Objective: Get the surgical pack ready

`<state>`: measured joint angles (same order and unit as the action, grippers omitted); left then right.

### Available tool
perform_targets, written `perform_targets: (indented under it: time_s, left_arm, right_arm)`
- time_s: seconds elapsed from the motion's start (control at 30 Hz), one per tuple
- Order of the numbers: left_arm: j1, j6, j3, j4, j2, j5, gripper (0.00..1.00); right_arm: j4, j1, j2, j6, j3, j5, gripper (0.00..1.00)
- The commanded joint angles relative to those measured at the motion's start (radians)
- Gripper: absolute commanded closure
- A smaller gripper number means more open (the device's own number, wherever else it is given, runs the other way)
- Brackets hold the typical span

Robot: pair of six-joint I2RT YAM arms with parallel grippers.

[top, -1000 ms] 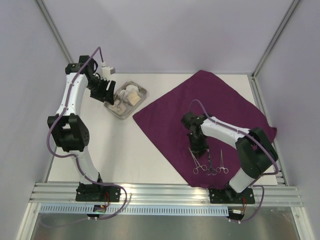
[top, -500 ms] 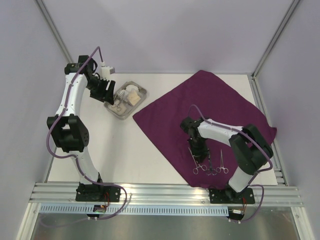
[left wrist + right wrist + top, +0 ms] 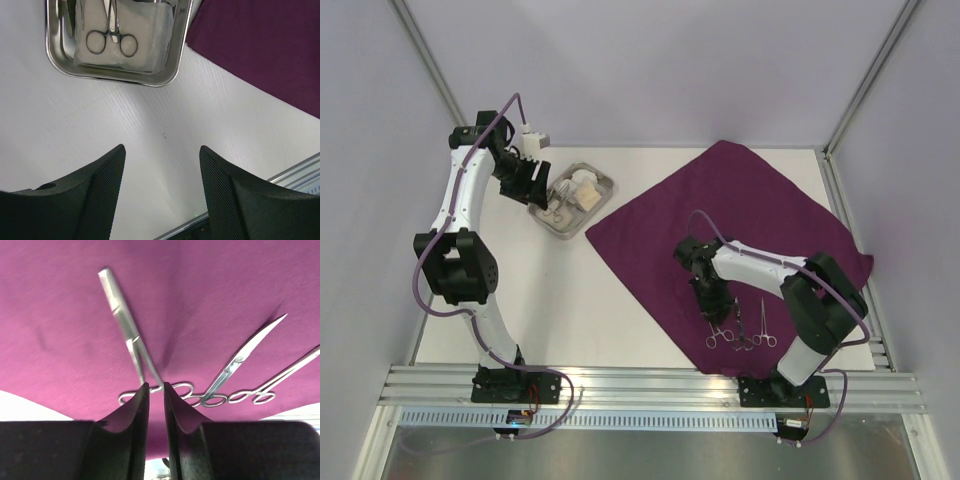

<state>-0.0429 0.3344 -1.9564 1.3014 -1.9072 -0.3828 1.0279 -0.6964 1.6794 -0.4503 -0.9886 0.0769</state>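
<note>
A dark purple cloth (image 3: 760, 200) lies spread on the right half of the table. Two steel clamps and a pair of scissors lie near its front edge. My right gripper (image 3: 710, 305) points down at the leftmost clamp (image 3: 125, 320), its fingers nearly together and just above the shanks. The scissors and the other clamp lie free to its right. At the back left, a steel tray (image 3: 560, 236) holds white gauze (image 3: 585, 187) and one more clamp (image 3: 111, 42). My left gripper (image 3: 162, 150) hangs open and empty over bare table beside the tray.
The cloth's left corner (image 3: 260, 45) reaches close to the tray's right rim (image 3: 182, 45). An aluminium rail (image 3: 650, 385) runs along the near table edge. Frame posts and purple-white walls enclose the table at the back and sides.
My right gripper has shifted a little to the left and toward the near edge over the leftmost clamp. The left arm has not moved.
</note>
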Motion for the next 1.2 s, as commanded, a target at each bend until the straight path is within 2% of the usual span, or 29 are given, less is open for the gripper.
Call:
perform_targets:
  time_s: [0.0,0.3,0.87,0.97,1.0,1.17]
  left_arm:
    - [-0.003,-0.011,-0.022,0.019,0.039,-0.004,0.30]
    - [-0.002,-0.009,-0.022,0.024,0.037,-0.005,0.30]
    - [-0.002,-0.006,-0.019,0.025,0.042,-0.007,0.30]
    - [-0.002,-0.006,-0.019,0.029,0.042,-0.008,0.30]
    - [-0.002,-0.005,-0.019,0.030,0.045,-0.008,0.30]
    - [-0.002,-0.002,-0.024,0.035,0.045,-0.010,0.30]
  right_arm:
    - [-0.022,-0.023,-0.052,0.002,-0.016,-0.008,0.80]
    - [-0.040,-0.022,0.049,0.018,-0.013,0.040,0.80]
    - [-0.063,-0.023,0.134,0.039,0.007,0.093,0.81]
    - [-0.074,-0.023,0.131,0.042,0.007,0.081,0.92]
    - [-0.078,-0.023,0.123,0.051,0.008,0.075,0.99]
    - [-0.085,-0.026,0.043,0.071,-0.011,0.054,0.99]
